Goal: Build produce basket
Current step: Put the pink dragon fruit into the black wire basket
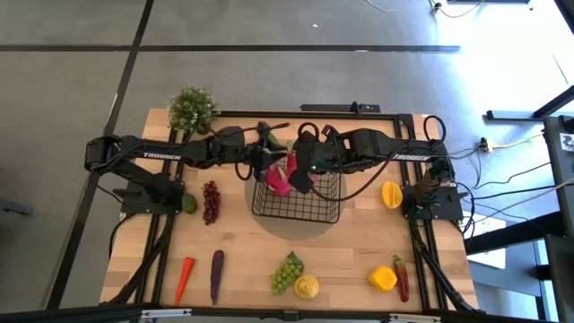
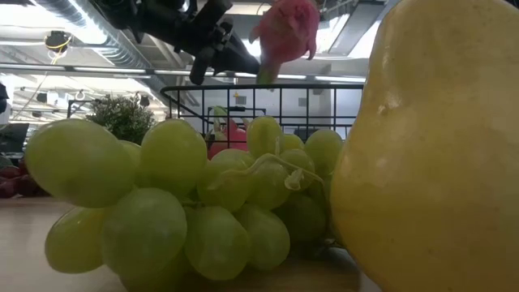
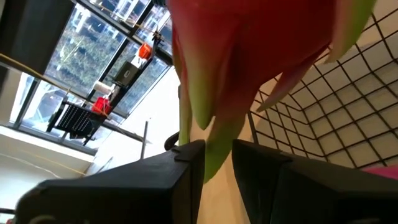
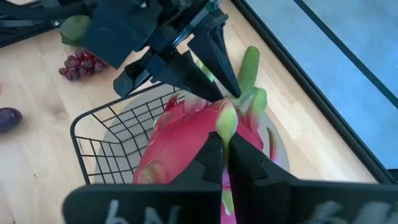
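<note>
The black wire basket (image 1: 309,208) sits mid-table. A pink dragon fruit (image 2: 288,31) with green leaf tips hangs above the basket's rim (image 2: 268,87). Both grippers are at it. My left gripper (image 3: 217,163) comes from the table's left and shows in the low view as dark fingers (image 2: 231,55). My right gripper (image 4: 225,146) comes from the right, over the basket (image 4: 102,134). Only the right one is shut on green leaves of this fruit. A second dragon fruit (image 2: 229,136) lies inside the basket. My left gripper, still part open, has a green leaf tip (image 3: 214,149) at one end of the dragon fruit between its two fingers. The fruit is lifted clear above the basket. In the right wrist view its fingertips (image 4: 224,78) meet the fruit's green end (image 4: 245,93). My right gripper pinches a green leaf scale (image 4: 226,123) on the side of the same dragon fruit between its closed fingers. It comes from the table's right, slanting down. The pink body (image 4: 183,143) lies just past the fingertips, above the basket.
On the table around the basket lie purple grapes (image 1: 211,202), a carrot (image 1: 184,278), an eggplant (image 1: 216,274), green grapes (image 1: 287,272), a yellow pear, a yellow pepper (image 1: 381,278), a red chili (image 1: 401,278) and another yellow fruit (image 1: 391,194). The potted plant (image 1: 191,108) stands far left.
</note>
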You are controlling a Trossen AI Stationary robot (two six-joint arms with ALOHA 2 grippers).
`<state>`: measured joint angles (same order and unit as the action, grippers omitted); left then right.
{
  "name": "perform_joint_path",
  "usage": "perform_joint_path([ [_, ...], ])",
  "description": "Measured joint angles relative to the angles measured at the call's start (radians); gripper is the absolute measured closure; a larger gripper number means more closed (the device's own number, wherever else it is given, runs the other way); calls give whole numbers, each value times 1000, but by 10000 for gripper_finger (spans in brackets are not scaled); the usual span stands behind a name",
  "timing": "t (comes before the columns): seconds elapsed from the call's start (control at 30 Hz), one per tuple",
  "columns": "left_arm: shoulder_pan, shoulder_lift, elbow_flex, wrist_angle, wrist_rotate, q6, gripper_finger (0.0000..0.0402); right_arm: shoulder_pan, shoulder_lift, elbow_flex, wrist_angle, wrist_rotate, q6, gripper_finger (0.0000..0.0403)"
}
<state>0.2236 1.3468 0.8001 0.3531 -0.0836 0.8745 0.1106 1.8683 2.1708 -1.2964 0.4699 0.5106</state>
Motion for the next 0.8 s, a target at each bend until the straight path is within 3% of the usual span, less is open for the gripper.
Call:
perform_joint_path([
  [0.37, 10, 0, 0, 0, 2, 0, 328, 0, 0, 0, 0, -19, -4, 403],
  [0.53, 10, 0, 0, 0, 76, 1, 328, 0, 0, 0, 25, -19, -36, 403],
  [0.8, 10, 0, 0, -1, 102, 1, 328, 0, 0, 0, 29, -19, -49, 403],
])
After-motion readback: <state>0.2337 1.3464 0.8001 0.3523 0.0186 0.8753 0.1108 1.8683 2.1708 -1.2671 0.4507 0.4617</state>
